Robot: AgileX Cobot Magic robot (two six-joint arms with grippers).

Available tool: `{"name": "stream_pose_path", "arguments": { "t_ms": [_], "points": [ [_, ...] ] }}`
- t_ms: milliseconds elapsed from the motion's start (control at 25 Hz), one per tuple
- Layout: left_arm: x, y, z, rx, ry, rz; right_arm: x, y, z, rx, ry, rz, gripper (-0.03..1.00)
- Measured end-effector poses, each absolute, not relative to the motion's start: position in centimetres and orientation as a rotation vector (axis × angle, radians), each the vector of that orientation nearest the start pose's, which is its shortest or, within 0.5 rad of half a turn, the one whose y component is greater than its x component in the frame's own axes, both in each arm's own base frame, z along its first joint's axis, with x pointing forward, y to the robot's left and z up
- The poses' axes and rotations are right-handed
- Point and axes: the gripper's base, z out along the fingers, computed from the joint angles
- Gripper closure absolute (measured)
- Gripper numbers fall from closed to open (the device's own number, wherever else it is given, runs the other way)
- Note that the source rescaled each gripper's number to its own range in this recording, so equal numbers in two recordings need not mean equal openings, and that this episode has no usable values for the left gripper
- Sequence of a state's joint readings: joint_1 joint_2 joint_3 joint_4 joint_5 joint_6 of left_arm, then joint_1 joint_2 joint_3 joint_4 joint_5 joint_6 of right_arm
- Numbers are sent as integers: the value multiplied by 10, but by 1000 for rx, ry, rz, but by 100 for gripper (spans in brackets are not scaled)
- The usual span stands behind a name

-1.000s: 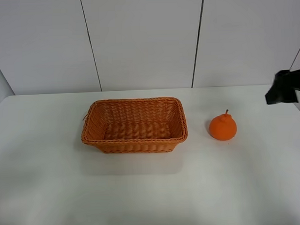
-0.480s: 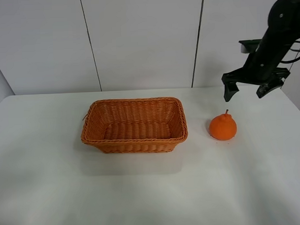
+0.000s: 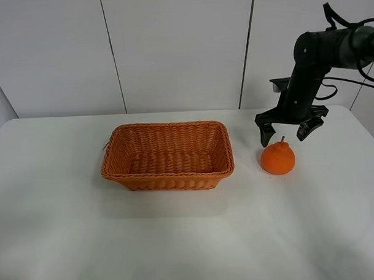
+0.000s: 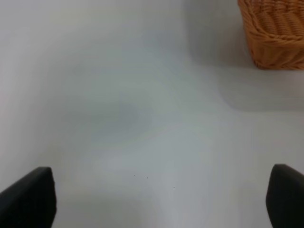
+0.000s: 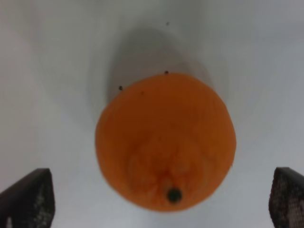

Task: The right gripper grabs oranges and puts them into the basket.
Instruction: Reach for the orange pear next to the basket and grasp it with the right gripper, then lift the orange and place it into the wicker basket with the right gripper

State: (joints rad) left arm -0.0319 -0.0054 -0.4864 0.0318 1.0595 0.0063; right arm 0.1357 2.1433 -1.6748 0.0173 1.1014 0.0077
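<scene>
The orange (image 3: 278, 159) is straddled by the spread jaws of the right gripper (image 3: 283, 140), seemingly untouched, with the basket (image 3: 170, 180) nearby. The gripper is seen lower than before.

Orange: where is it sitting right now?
In the high view the orange sits on the white table, right of the basket and apart from it, directly under the open right gripper.
</scene>
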Motion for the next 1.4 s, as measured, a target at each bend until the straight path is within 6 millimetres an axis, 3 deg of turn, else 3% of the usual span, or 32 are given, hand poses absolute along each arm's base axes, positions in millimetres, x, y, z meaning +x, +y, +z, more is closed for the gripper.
{"name": "stream_pose_path", "arguments": {
  "t_ms": [320, 440, 520, 640, 680, 720, 880, 1120, 1280, 1400],
  "points": [
    [-4, 3, 274, 38, 2051, 22, 438, 61, 121, -182, 3128, 30, -3],
    [-4, 3, 274, 38, 2051, 22, 438, 61, 110, -185, 3151, 22, -2],
    [-4, 3, 274, 38, 2051, 22, 438, 61, 109, -188, 3147, 16, 15],
    [-4, 3, 274, 38, 2051, 22, 439, 60, 112, -187, 3138, 15, 76],
    [-4, 3, 274, 38, 2051, 22, 439, 60, 115, -187, 3132, 16, 90],
    [-4, 3, 274, 38, 2051, 22, 439, 60, 121, -187, 3120, 16, 97],
    [-4, 3, 274, 38, 2051, 22, 445, 61, 150, -187, 3049, 20, 97],
    [-4, 3, 274, 38, 2051, 22, 452, 71, 243, -215, 2877, 31, 97],
    [-4, 3, 274, 38, 2051, 22, 453, 93, 285, -271, 2756, 55, 97],
    [-4, 3, 274, 38, 2051, 22, 447, 123, 297, -354, 2715, 77, 97]
  ]
}}
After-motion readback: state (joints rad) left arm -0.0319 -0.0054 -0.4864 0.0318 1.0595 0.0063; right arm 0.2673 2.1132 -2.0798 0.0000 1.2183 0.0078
